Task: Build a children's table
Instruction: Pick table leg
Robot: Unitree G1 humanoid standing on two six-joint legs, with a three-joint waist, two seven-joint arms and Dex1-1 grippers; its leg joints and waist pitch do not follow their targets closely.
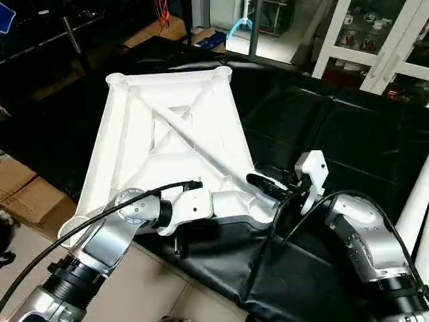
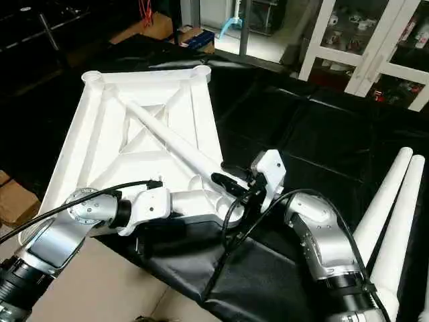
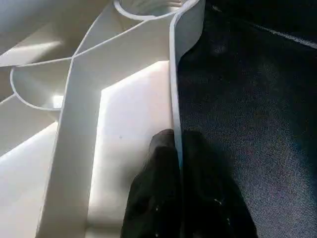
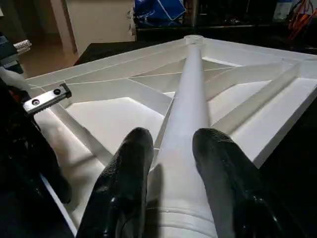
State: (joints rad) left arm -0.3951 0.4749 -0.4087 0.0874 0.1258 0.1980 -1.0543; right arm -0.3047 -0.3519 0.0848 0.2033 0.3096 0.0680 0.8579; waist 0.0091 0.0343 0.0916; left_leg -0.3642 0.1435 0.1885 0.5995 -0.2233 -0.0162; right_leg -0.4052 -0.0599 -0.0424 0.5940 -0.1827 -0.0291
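At nine o'clock, a brown cardboard box (image 1: 30, 194) sits on the floor beside the black-covered worktop (image 2: 322, 141). Next comes the tabletop (image 1: 167, 127), upside down, its X-ribs and round corner sockets showing, stretching from seven o'clock toward twelve. One leg (image 2: 177, 144) lies diagonally across those ribs, its thin end toward the far eleven o'clock corner socket, its thick end at the near edge.

The left gripper (image 3: 178, 148) is clenched on the tabletop's near side rim: in the left wrist view one of the fingers (image 3: 161, 173) lies inside the rim wall and the other outside, on the black cover. A black cable (image 1: 100, 215) loops over that forearm.

The right gripper (image 4: 171, 148) straddles the leg's thick end, its fingers (image 4: 126, 168) just beside the tube on either side; I cannot tell whether they are pressing it.

At four o'clock, two more legs (image 2: 392, 201) lie side by side on the black cover, well apart from the tabletop. Count: one tabletop, three legs in sight. At one o'clock stands a white-framed glass cabinet (image 2: 375, 47).
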